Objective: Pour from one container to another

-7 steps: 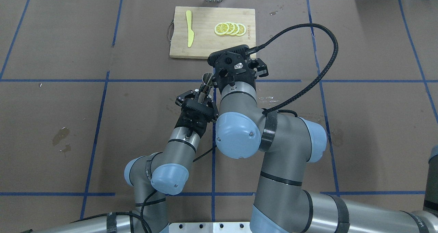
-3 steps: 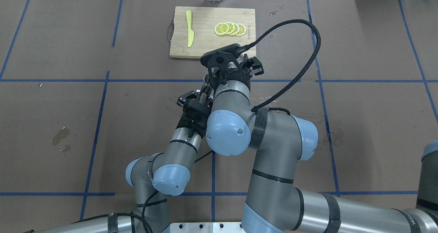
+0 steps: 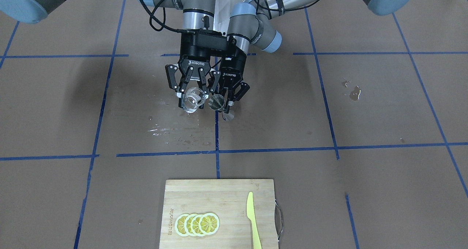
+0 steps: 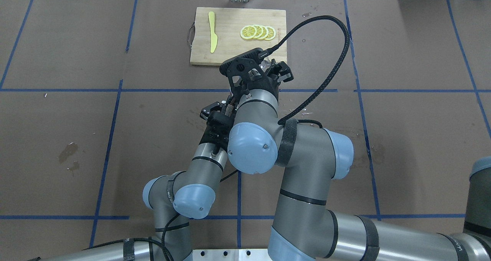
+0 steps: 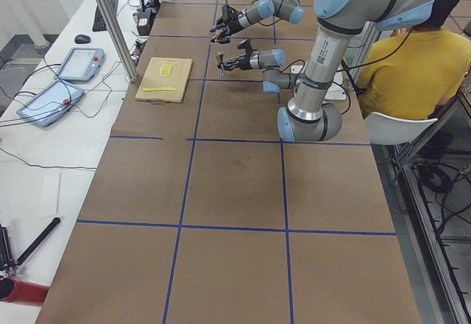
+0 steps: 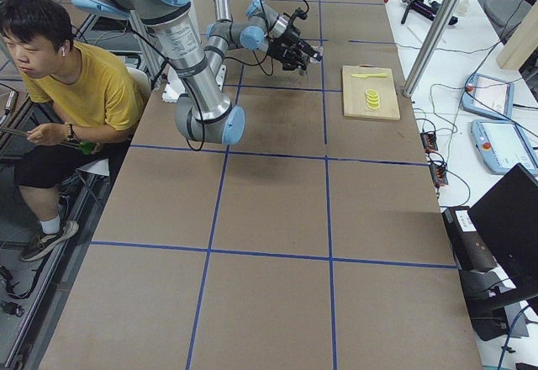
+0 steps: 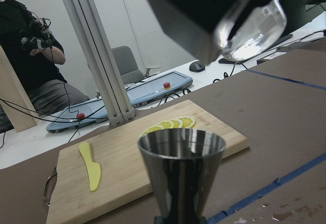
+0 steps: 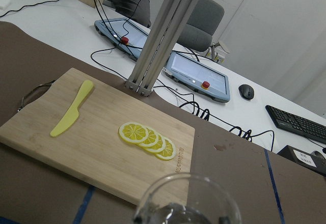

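glass cup (image 3: 193, 98) rides on the biggest mover here, the right arm (image 4: 307, 153). over the last second that arm has swung forward and toward the robot's left, so in the overhead view its wrist now covers the jigger rim that showed clear beside it a second ago. the left arm (image 4: 203, 157) has hardly shifted. i read that as the approach closing: the cup is being brought up to the receiver, and the pour looks not yet begun, since no stream shows in any view. the right gripper (image 3: 192, 95) is clamped on the cup, which is held off the table (image 3: 329, 95) and tipped, just beside the jigger (image 3: 216, 102) in the front view. from the left wrist camera the cup hangs above and to one side of the jigger's mouth, not over it. the left gripper (image 3: 224, 97) is closed on the jigger, holding it upright; whether its foot touches the table i cannot tell. a little clear liquid seems to sit in the cup, and the jigger's inside is too dark to judge. writing: "robotiq" in white on both gripper bodies, and a burnt-in mark on the cutting board (image 3: 219, 190) by the lemon slices (image 3: 197, 224) — too small to read.
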You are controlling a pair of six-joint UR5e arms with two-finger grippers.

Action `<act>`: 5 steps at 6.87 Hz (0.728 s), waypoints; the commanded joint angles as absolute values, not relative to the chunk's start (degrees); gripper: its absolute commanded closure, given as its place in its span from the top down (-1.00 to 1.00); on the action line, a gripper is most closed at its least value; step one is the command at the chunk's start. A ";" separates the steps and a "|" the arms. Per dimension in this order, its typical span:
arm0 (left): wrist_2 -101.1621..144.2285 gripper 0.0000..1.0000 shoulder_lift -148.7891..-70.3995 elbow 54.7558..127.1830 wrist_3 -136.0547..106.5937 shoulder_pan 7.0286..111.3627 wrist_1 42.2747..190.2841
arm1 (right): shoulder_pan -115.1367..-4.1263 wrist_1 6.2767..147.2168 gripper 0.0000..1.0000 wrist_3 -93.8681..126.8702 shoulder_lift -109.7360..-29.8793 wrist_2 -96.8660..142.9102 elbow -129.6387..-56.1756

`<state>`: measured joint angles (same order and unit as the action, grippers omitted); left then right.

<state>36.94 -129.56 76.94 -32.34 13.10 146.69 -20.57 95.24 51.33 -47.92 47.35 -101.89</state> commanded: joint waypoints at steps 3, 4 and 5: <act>36.91 -1.00 -130.25 76.29 -32.43 13.01 146.69 | -20.48 96.94 -0.62 50.10 -46.85 46.85 -101.87; 36.91 -1.00 -130.34 76.12 -32.43 12.83 146.69 | -20.48 98.77 -0.62 49.92 -46.06 46.41 -101.95; 36.83 -1.00 -130.60 76.11 -32.43 12.83 146.69 | -20.39 99.40 -0.62 49.66 -46.05 46.32 -102.04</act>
